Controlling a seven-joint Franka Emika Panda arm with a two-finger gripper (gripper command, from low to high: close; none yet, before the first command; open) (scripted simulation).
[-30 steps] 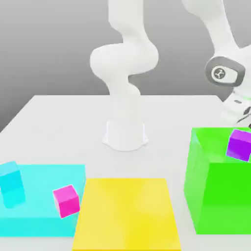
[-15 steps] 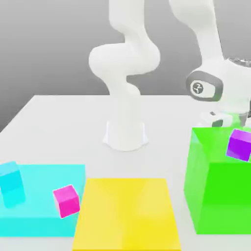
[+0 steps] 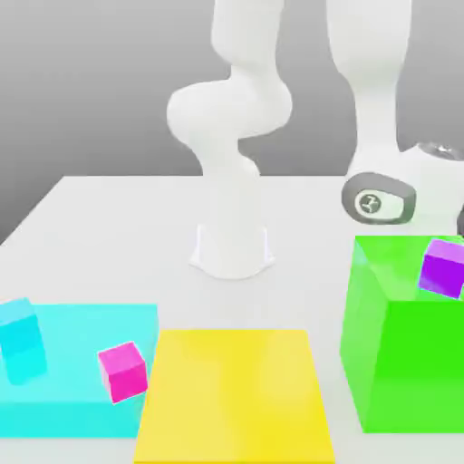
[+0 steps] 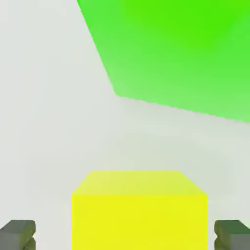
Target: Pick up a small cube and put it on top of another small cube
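Note:
The small yellow cube rests on the white table, close under the hand camera. My gripper straddles it: one dark fingertip stands on each side, with a visible gap between each pad and the cube's faces. The jaws are open and nothing is held. The small purple cube sits on top of the large green block at the exterior view's right. My arm's wrist hangs low just behind that green block, which hides the hand in the exterior view.
The green block's side rises just beyond the yellow cube. A flat yellow slab lies at the front centre. A cyan slab at the exterior view's left carries a cyan cube and a magenta cube. The arm's base stands mid-table.
The wrist has come down and moved toward the exterior view's left, sinking behind the green block. The cubes and slabs have not moved.

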